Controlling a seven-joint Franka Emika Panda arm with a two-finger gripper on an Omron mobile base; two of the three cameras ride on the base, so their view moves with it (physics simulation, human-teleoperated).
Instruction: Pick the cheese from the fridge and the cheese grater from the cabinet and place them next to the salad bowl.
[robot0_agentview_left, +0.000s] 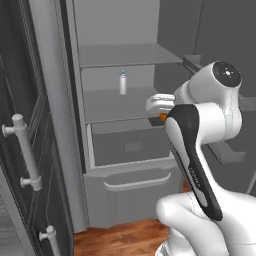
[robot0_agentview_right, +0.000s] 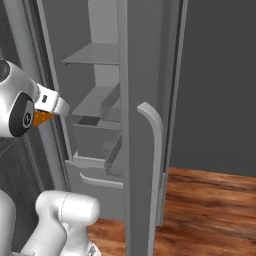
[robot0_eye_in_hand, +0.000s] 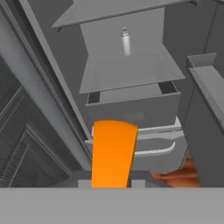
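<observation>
**Orange cheese clamped, clear of the fridge**

Orange cheese sits pinched in the closed claw, long axis running out along the fingers. Both hang outside the fridge, before its drawer front edge; the bottle stands back on the shelf.

Orange cheese before open fridge

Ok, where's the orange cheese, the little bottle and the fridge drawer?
cheese (robot0_eye_in_hand: 111, 153), hand view, middle of its orange face.
bottle (robot0_agentview_left: 123, 83), left base view, middle of its pale body, on a fridge shelf.
fridge drawer (robot0_agentview_left: 137, 182), left base view, its curved front handle.
</observation>
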